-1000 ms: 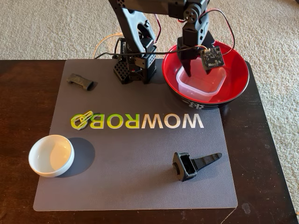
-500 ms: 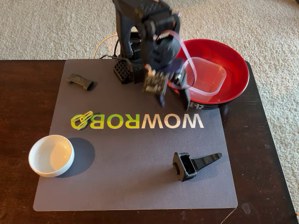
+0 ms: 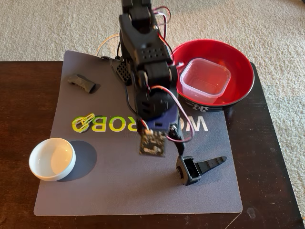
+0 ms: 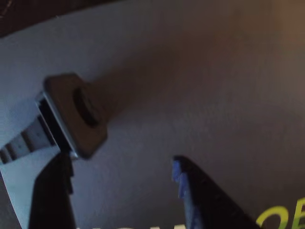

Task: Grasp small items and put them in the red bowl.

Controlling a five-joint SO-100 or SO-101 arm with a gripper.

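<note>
The red bowl [image 3: 238, 90] stands at the back right with the clear square tub [image 3: 206, 78] inside it. The small white dish [image 3: 52, 158] sits at the front left of the mat. One black clip piece [image 3: 81, 82] lies at the back left, and the yellow-green paper clips [image 3: 84, 121] lie on the lettering. A second black clip piece [image 3: 190, 169] lies at the front right. It also shows in the wrist view [image 4: 76, 114]. My gripper [image 3: 172, 140] hangs just above it. In the wrist view the gripper [image 4: 119, 162] is open and empty, with the clip piece at its left fingertip [image 4: 59, 181], not between the jaws.
A grey mat [image 3: 119, 191] with lettering covers most of the dark wooden table [image 3: 24, 95]. Beige carpet [image 3: 47, 24] lies beyond the table's far and right edges. My arm's body and red and black wires [image 3: 176, 129] stand over the middle of the mat.
</note>
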